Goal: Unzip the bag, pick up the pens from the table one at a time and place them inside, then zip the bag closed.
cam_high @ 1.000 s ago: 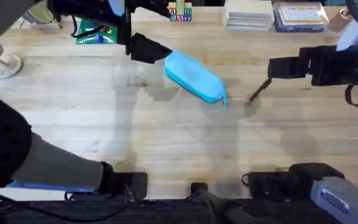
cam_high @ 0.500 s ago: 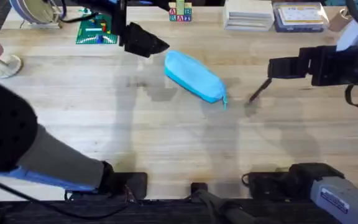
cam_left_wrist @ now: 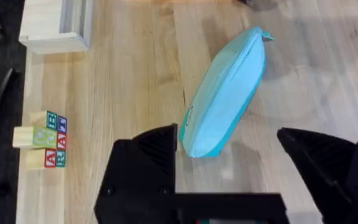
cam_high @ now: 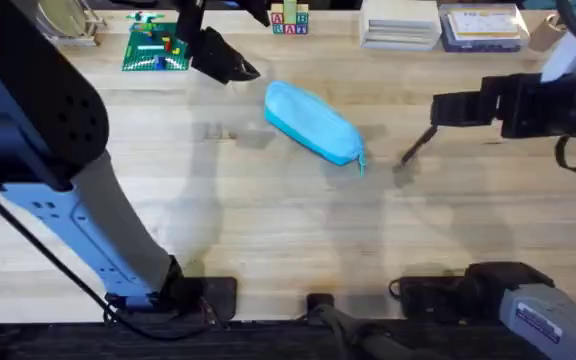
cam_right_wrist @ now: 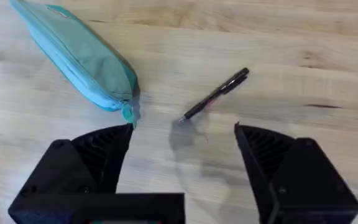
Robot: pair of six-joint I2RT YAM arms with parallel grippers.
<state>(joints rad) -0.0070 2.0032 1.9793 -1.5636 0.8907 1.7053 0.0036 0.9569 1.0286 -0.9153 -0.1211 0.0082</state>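
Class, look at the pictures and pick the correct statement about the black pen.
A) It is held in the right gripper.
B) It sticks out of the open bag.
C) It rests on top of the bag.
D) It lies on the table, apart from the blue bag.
D: the pen lies flat on the table, with bare wood between it and the bag; the right gripper hangs open above it.

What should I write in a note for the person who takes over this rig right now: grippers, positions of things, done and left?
Left gripper: jaws open, empty, above the table by the far-left end of the bag.
Right gripper: jaws open, empty, above the pen.
The bag lies diagonally mid-table and looks closed; its pull points to the pen, which lies just right of it, not touching.
Done: no step is visibly finished.
Left: unzip the bag, put the pen inside, zip it closed.
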